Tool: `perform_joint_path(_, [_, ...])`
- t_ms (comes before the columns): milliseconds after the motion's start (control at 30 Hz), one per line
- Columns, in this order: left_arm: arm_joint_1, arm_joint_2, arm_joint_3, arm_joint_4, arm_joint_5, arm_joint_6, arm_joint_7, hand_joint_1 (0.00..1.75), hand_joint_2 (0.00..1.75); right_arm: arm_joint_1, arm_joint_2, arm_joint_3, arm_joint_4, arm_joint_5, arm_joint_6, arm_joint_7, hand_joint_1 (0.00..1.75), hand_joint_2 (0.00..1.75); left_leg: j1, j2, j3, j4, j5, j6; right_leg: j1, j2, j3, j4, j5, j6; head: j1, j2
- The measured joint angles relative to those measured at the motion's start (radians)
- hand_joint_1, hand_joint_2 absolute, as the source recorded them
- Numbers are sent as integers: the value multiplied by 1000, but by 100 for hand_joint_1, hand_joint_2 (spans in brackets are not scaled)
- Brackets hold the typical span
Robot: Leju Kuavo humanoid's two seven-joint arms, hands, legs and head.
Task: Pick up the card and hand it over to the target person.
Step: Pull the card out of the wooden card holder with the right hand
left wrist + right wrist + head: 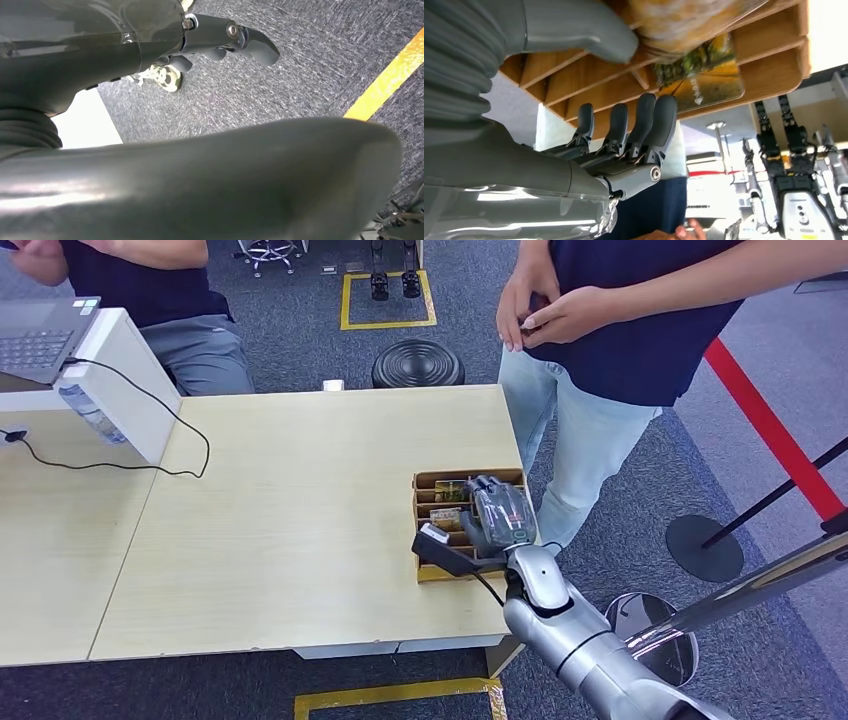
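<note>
Head view, surface (300, 520): pale wood, filling the left and middle of the frame.
Person (610, 350): standing at the upper right in a dark top and light jeans, hands together at the chest, just beside the surface's right edge.
Seated person (160, 290): upper left, behind a laptop (40, 332) on a white box.
Right arm (580, 640): silver, rising from the lower right.
Card rack (440, 502): slotted wooden box at the surface's right edge, middle of the frame.
Right hand (498, 515): over the rack; in the right wrist view its thumb and dark fingers (654, 125) are apart on either side of the slots, gripping nothing.
Card (704, 75): green and yellow picture card standing in a slot, upper middle of the right wrist view, near the fingertips.
Left hand (220, 40): above grey carpet; whether its fingers are spread or curled, I cannot tell.
</note>
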Motion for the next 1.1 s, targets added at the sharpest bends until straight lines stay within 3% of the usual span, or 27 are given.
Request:
perform_joint_path(333, [7, 0, 11, 1, 6, -1, -3, 0, 0, 10, -20, 2, -106, -7, 30, 10, 129, 175, 0, -1, -1, 1, 0, -1, 0, 0, -1, 1, -1, 1, 0, 0])
perform_joint_path(500, [7, -2, 13, 1, 7, 1, -5, 0, 0, 18, -21, 7, -123, -5, 34, 13, 128, 175, 0, -1, -2, 2, -1, -1, 0, -1, -1, 2, -1, 2, 0, 0])
perform_joint_path(967, [5, -2, 16, 1, 5, 3, -4, 0, 0, 23, -14, 19, -123, -1, 43, 14, 103, 175, 0, -1, -1, 1, 0, -1, 0, -1, -1, 2, -1, 1, 0, 0])
perform_joint_path(1100, [4, -3, 15, 1, 3, 2, -3, 0, 0, 25, -7, 28, -102, 2, 49, 12, 73, 175, 0, -2, -3, 3, -1, -2, 0, -2, -2, 3, -2, 3, 0, 0])
